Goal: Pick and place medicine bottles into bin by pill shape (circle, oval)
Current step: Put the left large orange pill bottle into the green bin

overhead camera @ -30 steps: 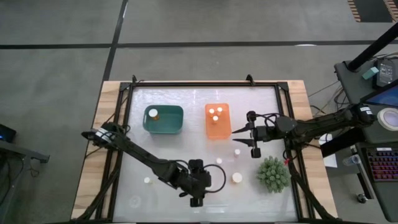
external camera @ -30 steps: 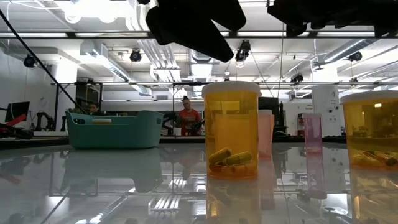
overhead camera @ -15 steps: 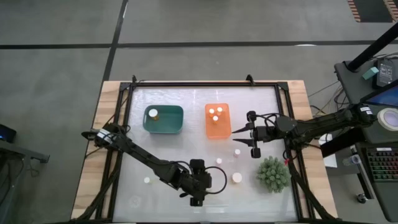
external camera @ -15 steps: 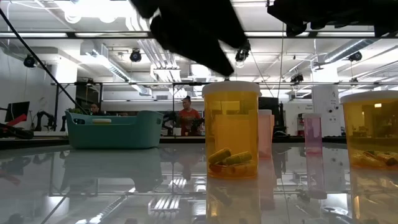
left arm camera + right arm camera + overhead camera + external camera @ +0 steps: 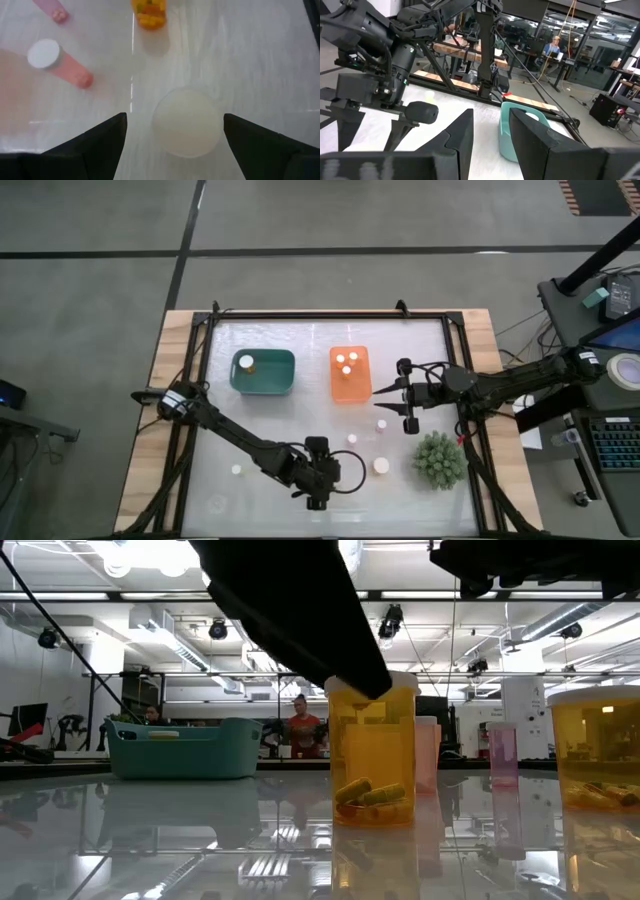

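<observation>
My left gripper hangs near the table's front edge, open, pointing slantwise down. Its fingers stand on either side of a medicine bottle's white cap without touching it. That amber bottle stands upright on the table with oval capsules inside. Beyond it stand three more bottles. Another bottle stands at the front left. My right gripper waits raised at the right, open and holding nothing.
At the back stand a teal bin holding one bottle and an orange bin holding three. A spiky green plant stands at the front right. A dark frame runs round the table. People sit in the room beyond.
My left gripper has come down toward the amber bottle. In the low view its dark shape now reaches the bottle's top. The bottles have kept their places.
</observation>
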Controlling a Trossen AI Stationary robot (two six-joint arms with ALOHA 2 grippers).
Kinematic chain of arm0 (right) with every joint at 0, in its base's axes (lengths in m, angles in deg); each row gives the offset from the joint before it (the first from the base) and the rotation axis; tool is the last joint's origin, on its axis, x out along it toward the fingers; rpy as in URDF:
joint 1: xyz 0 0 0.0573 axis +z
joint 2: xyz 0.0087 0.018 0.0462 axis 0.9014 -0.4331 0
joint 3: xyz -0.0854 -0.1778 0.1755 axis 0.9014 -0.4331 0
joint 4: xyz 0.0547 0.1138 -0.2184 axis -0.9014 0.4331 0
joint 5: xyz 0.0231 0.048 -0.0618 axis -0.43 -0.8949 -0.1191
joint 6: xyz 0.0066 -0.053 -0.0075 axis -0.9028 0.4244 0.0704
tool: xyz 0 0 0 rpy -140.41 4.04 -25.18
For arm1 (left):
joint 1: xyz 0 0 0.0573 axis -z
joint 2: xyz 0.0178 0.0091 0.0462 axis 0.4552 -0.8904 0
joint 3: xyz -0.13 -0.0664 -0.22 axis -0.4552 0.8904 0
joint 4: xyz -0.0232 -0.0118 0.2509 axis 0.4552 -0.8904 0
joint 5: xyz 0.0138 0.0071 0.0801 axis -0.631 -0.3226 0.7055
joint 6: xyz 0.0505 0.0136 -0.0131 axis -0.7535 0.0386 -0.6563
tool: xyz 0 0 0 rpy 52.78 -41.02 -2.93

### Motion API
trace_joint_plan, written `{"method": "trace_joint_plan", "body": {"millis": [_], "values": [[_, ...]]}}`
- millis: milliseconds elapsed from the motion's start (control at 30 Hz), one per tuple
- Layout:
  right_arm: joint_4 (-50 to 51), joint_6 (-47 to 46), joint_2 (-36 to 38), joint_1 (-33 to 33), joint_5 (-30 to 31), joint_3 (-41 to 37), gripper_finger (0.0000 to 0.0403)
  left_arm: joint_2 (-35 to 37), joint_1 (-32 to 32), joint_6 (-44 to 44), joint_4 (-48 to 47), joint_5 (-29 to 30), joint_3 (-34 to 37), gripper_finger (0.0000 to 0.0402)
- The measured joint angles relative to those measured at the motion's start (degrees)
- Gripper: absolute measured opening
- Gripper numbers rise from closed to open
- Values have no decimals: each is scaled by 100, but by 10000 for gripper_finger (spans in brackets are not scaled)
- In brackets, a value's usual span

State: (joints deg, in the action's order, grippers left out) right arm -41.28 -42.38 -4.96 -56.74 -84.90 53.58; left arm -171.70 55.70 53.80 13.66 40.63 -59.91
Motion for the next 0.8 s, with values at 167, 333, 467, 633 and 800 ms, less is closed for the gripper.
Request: {"method": "trace_joint_plan", "body": {"millis": [167,333,467,633,800], "values": [[19,-36,0,0,0,0,116,3,0,1,346,-3,176,312],[78,-87,-3,0,0,2,116,4,0,4,383,-9,179,304],[153,-182,-4,0,0,2,116,4,0,4,354,-13,180,276],[155,-238,-4,0,1,2,116,3,-2,4,352,-15,180,233],[155,-305,-4,0,2,2,116,3,-9,4,367,-15,180,193]]}}
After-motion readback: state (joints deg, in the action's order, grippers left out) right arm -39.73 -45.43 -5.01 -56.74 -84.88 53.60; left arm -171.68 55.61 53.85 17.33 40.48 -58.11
